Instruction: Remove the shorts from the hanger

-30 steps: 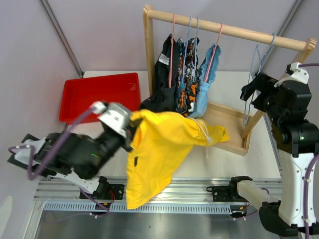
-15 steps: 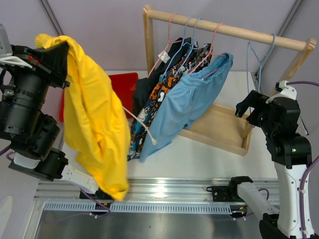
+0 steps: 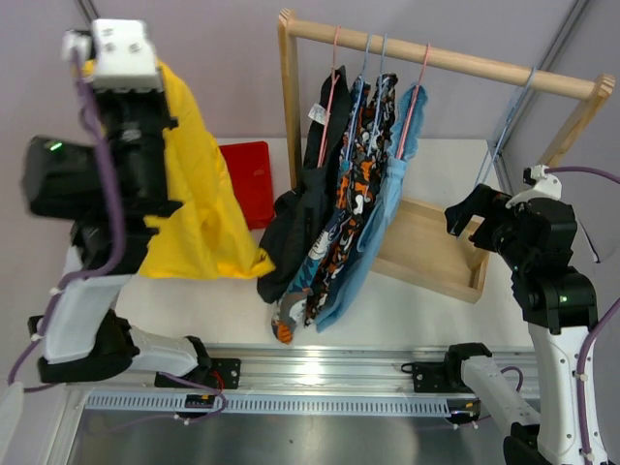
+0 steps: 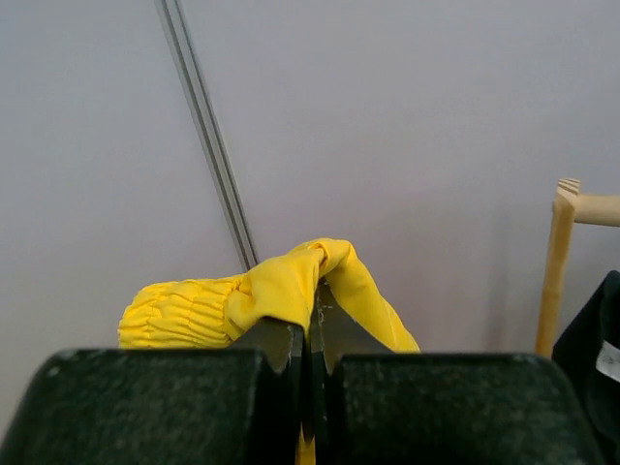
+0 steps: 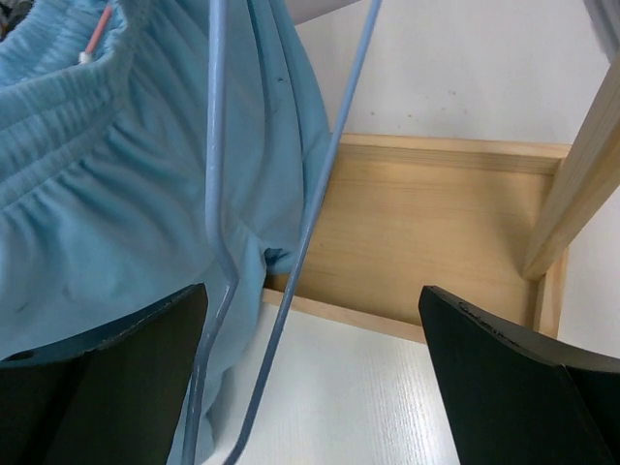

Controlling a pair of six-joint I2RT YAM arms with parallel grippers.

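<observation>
Your left gripper (image 4: 312, 325) is clamped on the yellow shorts (image 3: 199, 194); lower them over the red tray (image 3: 247, 179) before releasing. Meanwhile your right gripper (image 5: 310, 378) gapes, empty.

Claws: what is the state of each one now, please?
Left claw: closed on the soft yellow fabric shorts.
Right claw: open, holding nothing.

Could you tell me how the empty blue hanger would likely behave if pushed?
Probably swings freely: the empty blue hanger hangs from the wooden rail only by its hook. It looks like thin wire, so likely light and slightly springy. It may slide along the smooth rail too.
</observation>
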